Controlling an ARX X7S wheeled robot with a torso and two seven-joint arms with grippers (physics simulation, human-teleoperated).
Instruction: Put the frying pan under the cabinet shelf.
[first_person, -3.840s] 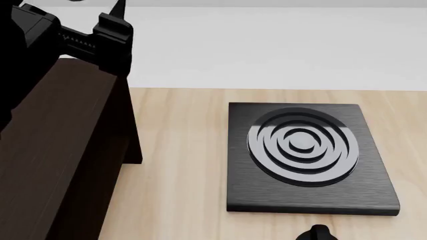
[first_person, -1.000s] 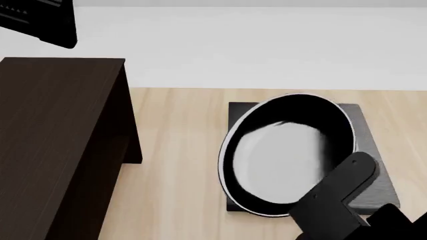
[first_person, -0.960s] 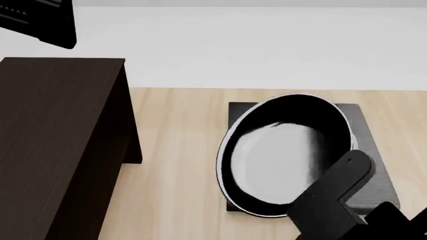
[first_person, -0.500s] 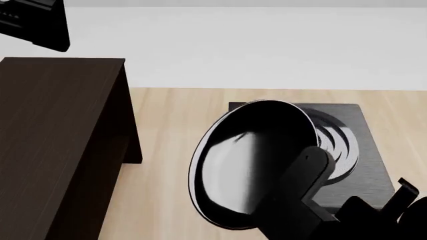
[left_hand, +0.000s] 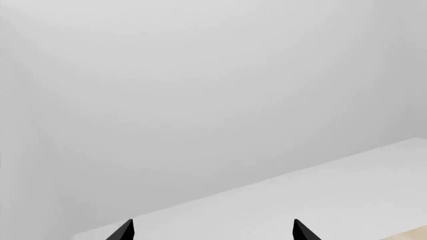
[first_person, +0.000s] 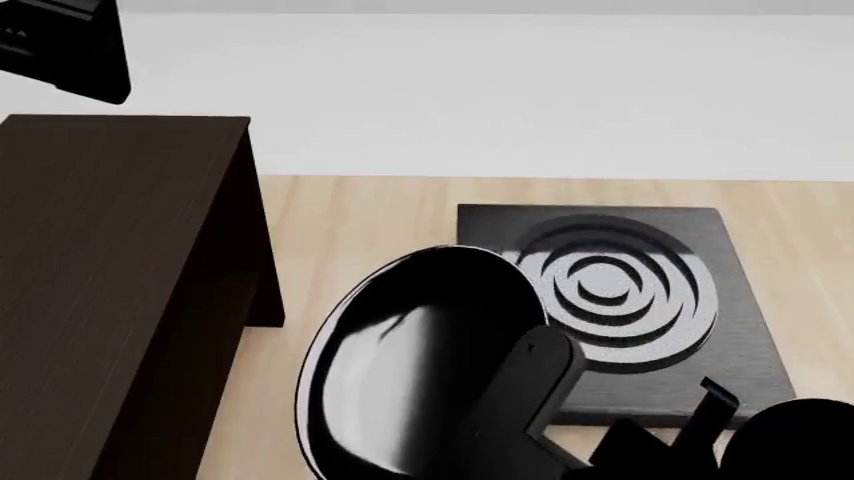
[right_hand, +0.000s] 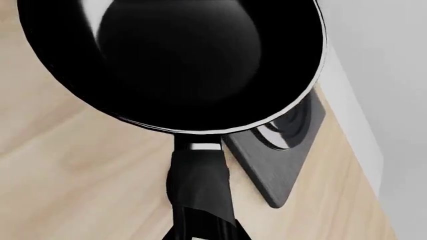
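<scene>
Frying pan (first_person: 400, 380) hangs over the table between square plate (first_person: 627, 300) and cabinet shelf (first_person: 120, 290), which lies to its left; we note the right gripper (right_hand: 203, 225) clamped on its handle, left gripper (left_hand: 210, 231) parted, empty.

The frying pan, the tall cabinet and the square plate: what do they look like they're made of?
The frying pan looks like dark coated metal: glossy black inside with bright reflections and a thin pale rim. The cabinet looks like dark brown wood, matte, with faint grain streaks. The square plate looks like brushed dark metal or glass, with shiny concentric rings. All are simulator renders, so this is only a guess.
</scene>
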